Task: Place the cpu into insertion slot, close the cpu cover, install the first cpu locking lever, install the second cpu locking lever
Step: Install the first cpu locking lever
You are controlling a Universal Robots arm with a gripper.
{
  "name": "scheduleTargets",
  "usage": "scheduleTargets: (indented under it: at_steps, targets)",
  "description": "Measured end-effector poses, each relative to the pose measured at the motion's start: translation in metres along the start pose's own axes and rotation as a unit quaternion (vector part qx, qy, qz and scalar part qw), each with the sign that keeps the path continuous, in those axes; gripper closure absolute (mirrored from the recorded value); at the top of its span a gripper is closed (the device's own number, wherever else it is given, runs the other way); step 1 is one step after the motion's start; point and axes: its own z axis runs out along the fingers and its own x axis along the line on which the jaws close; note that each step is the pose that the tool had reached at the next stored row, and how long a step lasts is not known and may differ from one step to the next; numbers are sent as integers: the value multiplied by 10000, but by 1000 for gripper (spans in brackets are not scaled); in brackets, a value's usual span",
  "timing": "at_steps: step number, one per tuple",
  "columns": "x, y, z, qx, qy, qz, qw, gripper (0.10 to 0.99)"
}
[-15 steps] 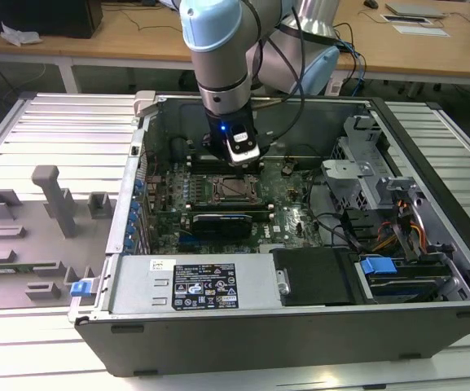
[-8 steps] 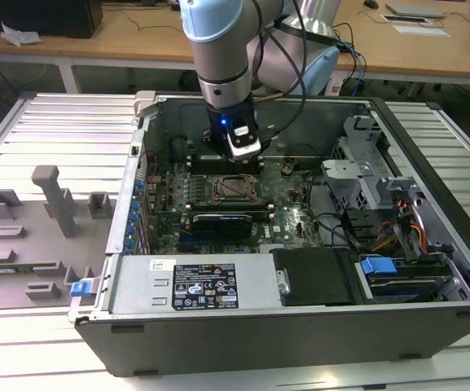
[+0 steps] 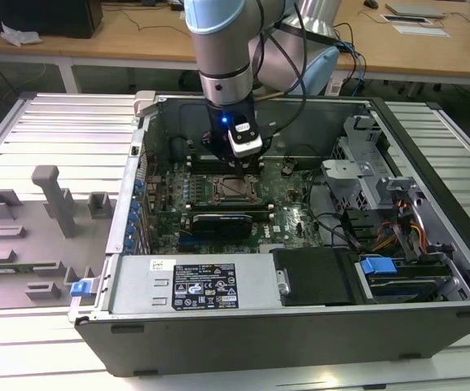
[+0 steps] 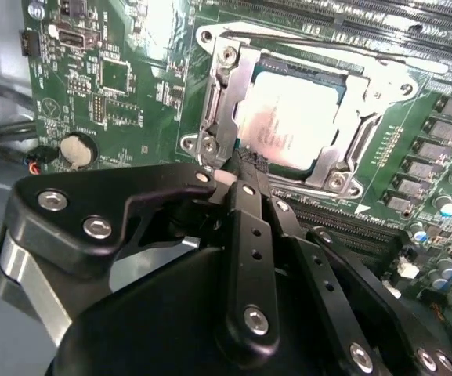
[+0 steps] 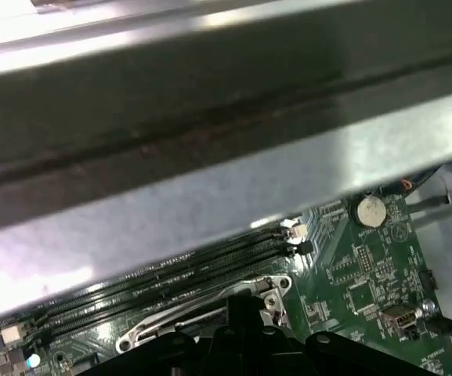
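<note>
The matte silver cpu (image 4: pixel 288 129) is seen seated, framed by the shiny square cpu cover (image 4: pixel 233 94). The black gripper (image 4: pixel 237 168) is pinched closed, its tips poised at the cover's edge

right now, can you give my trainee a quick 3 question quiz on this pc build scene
1. True or false: the cpu already lies in the insertion slot.
2. Multiple choice: the cpu cover is (A) folded down over the chip, (B) lying on the workbench, (C) held up in the air.
3. Fill in: in the second wrist view, the end effector sits at the edge of the socket, with its fingers ____ together.

Key: 1 true; 2 A; 3 closed. In the exterior view the end effector hangs just behind the socket inside the open computer case.
</note>
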Motion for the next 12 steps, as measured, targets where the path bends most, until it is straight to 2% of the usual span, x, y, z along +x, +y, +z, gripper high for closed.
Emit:
scheduleTargets:
  at_steps: [2, 3, 4, 5, 7, 8, 12]
  targets:
    - [0, 0, 0, 1, 1, 0, 10000, 980]
    - [-1, 1, 1, 6, 24, 0, 10000, 980]
    - [-6, 3, 3, 23, 91, 3, 10000, 980]
    - [-17, 5, 5, 57, 213, 8, 9998, 980]
    - [-31, 8, 11, 112, 394, 14, 9992, 980]
    - [-32, 7, 10, 121, 416, 14, 9991, 980]
    - [-44, -30, 9, 120, 417, 14, 9991, 980]
